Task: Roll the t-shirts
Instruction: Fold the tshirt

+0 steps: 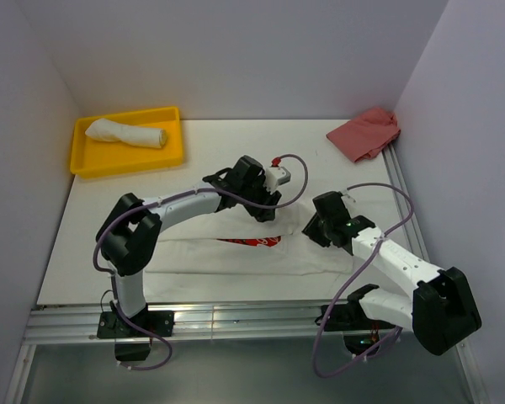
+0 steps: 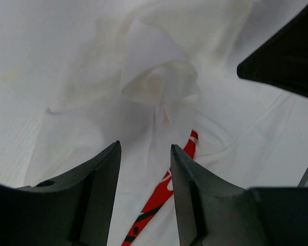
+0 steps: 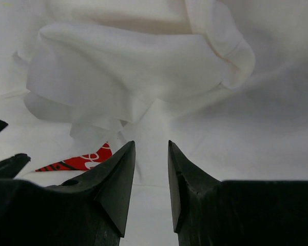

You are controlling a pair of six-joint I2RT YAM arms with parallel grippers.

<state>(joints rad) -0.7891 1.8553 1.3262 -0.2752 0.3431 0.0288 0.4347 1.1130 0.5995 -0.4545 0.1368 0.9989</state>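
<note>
Hovering both grippers low over flat t-shirt (image 1: 194, 257) on table (image 1: 109, 210), red print (image 1: 251, 241) up | left gripper (image 2: 145, 146): jaws parted, nothing pinched, bunched cloth just ahead | right gripper (image 3: 151, 143): narrow gap, empty | rolled t-shirt (image 1: 126, 133) in yellow tray (image 1: 128, 165), far left

The top view looks steeply down from high at the near side, far enough off to take in the whole counter (image 1: 210, 160). Each wrist view sits just behind its own hand, with the left hand (image 2: 145, 148) and right hand (image 3: 151, 146) at the lower edge, very close above the t-shirt (image 1: 194, 257). All three share the red print (image 1: 251, 241), near the centre of the top frame.
</note>
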